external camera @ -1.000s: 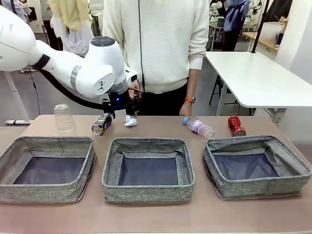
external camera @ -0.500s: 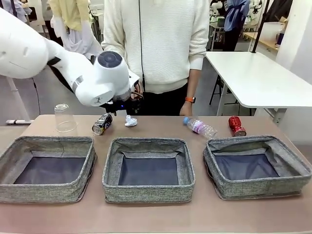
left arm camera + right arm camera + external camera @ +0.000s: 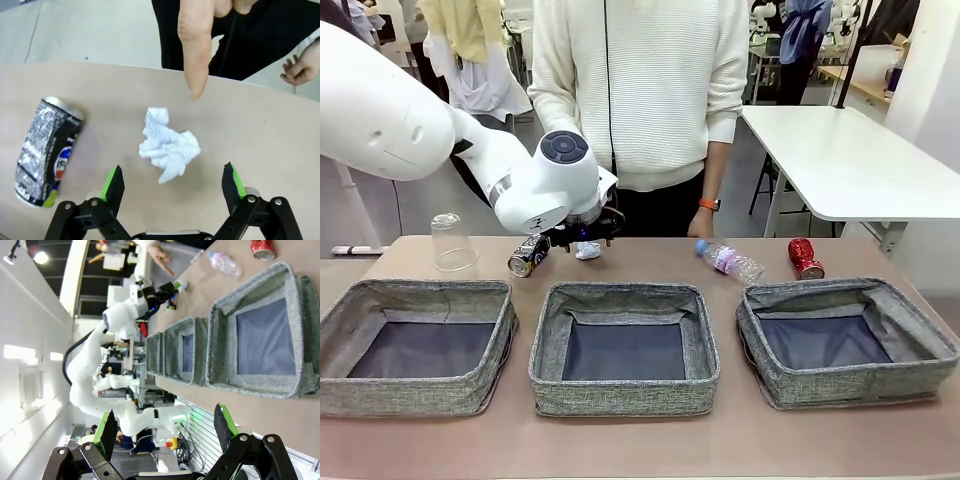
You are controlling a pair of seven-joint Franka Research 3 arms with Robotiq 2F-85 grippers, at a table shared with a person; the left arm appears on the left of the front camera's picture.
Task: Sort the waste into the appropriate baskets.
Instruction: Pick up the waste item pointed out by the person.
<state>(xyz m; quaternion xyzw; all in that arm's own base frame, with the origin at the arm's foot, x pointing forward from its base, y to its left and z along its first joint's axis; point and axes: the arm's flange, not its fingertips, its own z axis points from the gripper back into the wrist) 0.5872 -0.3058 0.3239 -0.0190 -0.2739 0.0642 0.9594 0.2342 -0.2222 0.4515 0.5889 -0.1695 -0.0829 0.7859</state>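
Note:
The crumpled white paper ball (image 3: 167, 147) lies on the table between the open fingers of my left gripper (image 3: 172, 172), which hovers just above it without touching. The same paper ball (image 3: 588, 249) shows under the left gripper (image 3: 584, 238) at the far side of the table. A person's finger (image 3: 194, 55) points down at the ball. The black-silver can (image 3: 45, 150) lies on its side beside it. The clear plastic cup (image 3: 451, 242) stands upside down at the far left. The bottle (image 3: 730, 260) and the red can (image 3: 805, 258) lie at the far right. My right gripper (image 3: 165, 420) is open in the air.
Three grey baskets stand in a row along the near side: left (image 3: 380, 295), middle (image 3: 620, 293), right (image 3: 820, 290). The person stands at the far edge behind the paper ball. A white table (image 3: 850, 160) stands at the back right.
My left arm has lowered, bringing the open gripper down closer to the paper ball. The waste items have not moved.

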